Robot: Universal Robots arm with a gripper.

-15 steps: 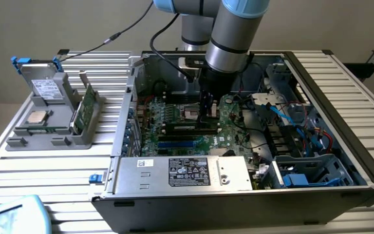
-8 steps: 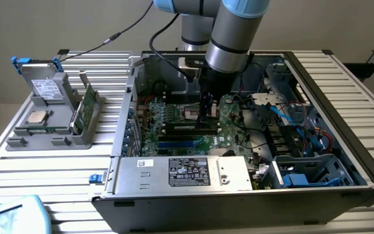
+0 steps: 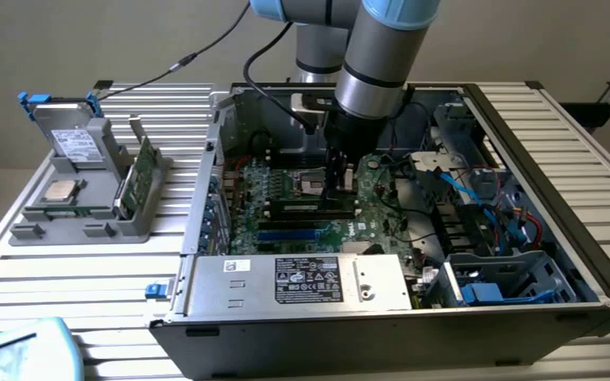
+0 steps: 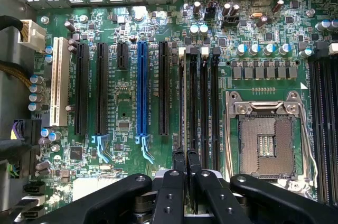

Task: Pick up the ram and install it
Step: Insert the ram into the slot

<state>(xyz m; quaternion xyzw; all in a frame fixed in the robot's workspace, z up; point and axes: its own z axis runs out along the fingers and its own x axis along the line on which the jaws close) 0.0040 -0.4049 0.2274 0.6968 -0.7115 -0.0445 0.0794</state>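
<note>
Silver slatted tabletop [image 3: 72,278] under a plain grey wall carries an open computer case [image 3: 559,214] lying on its side. In the exterior view the arm reaches down into the case. The pincer [image 3: 337,194] is over the motherboard [image 3: 273,186] at the memory slots, its fingers drawn nearly together on the top edge of the ram [image 3: 303,209]. The ram stands on edge along a slot directly below the pincer; whether it is pushed fully home cannot be told. Also in the case, nearer the camera than the pincer, sits a silver power supply [image 3: 305,278] with a black label. On the exterior view's right of the pincer run blue and red cables [image 3: 475,194], with a blue-trimmed drive cage [image 3: 496,282] on the near side of them. Well apart from the pincer, outside the case on the exterior view's left, a grey holder [image 3: 125,226] keeps an upright hard drive [image 3: 72,143], a square silver CPU chip [image 3: 61,190], a taller green card [image 3: 136,178] and a narrow green strip [image 3: 67,213] along its front.

In the wrist view the black fingers [image 4: 178,182] press close together over one of the black memory slots [image 4: 203,102]. Just beside the pincer on one side lies the CPU socket [image 4: 266,147] in its metal frame. On the other side stand black expansion slots [image 4: 82,89], a blue slot [image 4: 141,89] and, farthest off, a white slot [image 4: 59,81].
</note>
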